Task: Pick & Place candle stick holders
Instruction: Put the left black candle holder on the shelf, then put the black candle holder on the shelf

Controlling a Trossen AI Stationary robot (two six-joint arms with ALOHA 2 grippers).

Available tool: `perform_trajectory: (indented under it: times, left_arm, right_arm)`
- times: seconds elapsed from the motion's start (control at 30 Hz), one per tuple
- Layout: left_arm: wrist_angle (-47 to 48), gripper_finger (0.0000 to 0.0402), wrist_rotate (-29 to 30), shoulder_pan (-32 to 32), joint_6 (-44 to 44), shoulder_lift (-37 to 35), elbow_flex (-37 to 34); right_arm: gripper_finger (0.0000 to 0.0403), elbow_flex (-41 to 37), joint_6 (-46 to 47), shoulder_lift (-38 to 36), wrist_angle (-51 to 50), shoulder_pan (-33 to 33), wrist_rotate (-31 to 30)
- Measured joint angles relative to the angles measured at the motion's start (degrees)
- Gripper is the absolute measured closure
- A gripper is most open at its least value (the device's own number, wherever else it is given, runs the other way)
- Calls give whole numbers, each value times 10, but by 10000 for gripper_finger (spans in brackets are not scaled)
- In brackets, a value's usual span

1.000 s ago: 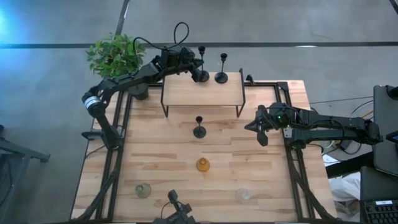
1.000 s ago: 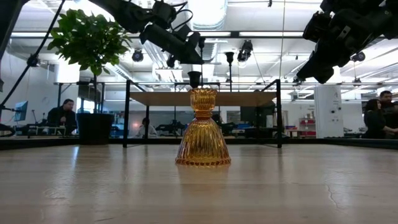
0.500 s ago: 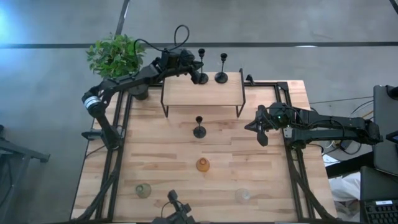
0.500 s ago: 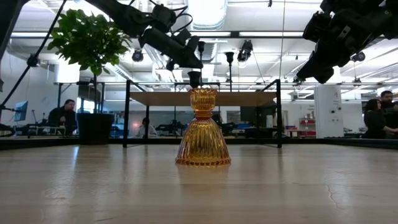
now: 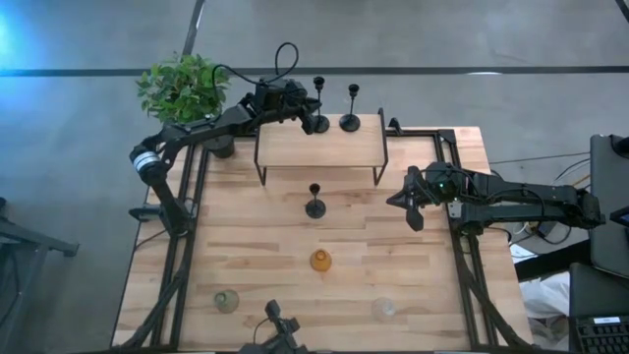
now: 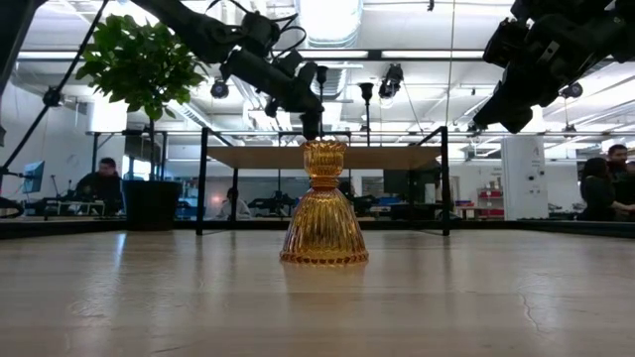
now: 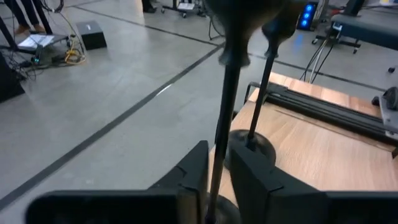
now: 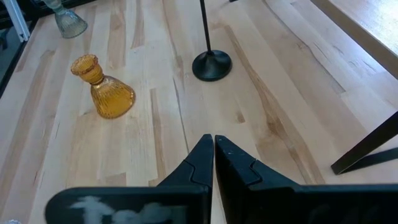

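Two black candle stick holders stand on their round bases at the far edge of a raised wooden shelf point(image 5: 319, 147): one point(image 5: 317, 98) to the left, one point(image 5: 351, 108) to the right. A third point(image 5: 314, 202) stands on the table in front of the shelf. My left gripper point(image 5: 311, 120) reaches level over the shelf and is slightly open. Its fingers stand on either side of the left holder's thin stem point(image 7: 224, 112). My right gripper point(image 5: 411, 211) hangs shut above the table's right side, with nothing in it. My left gripper has the left holder's stem point(image 7: 216, 163) low down between its two fingers, which come level from the table's left and lie across it. A narrow gap shows beside one finger point(image 7: 249, 177); I cannot tell whether the other touches. The holder stands upright on the shelf.
An amber glass vase point(image 5: 319, 261) stands mid-table, a greenish one point(image 5: 227, 301) near the front left and a clear one point(image 5: 383, 310) near the front right. A potted plant point(image 5: 182, 88) stands beyond the far left corner. People sit in the room behind.
My left gripper has sunk a little along the stem of the left holder on the shelf.
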State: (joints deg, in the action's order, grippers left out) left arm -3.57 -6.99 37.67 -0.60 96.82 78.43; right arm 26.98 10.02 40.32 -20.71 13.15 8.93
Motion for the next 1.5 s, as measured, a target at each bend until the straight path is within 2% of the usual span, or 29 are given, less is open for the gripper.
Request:
perform_trajectory:
  times: [0.13,0.37,0.77,1.23,1.5]
  left_arm:
    - [-6,300,0,0,-6,0,0]
    - [-22,281,7,1,-7,0,0]
    - [5,236,9,6,-11,-3,0]
    - [127,225,26,9,-45,-68,0]
    - [259,225,30,-4,-40,-132,0]
  right_arm:
    - [390,0,0,0,0,0,0]
    - [390,0,0,0,0,0,0]
    - [390,0,0,0,0,0,0]
    - [390,0,0,0,0,0,0]
    - [390,0,0,0,0,0,0]
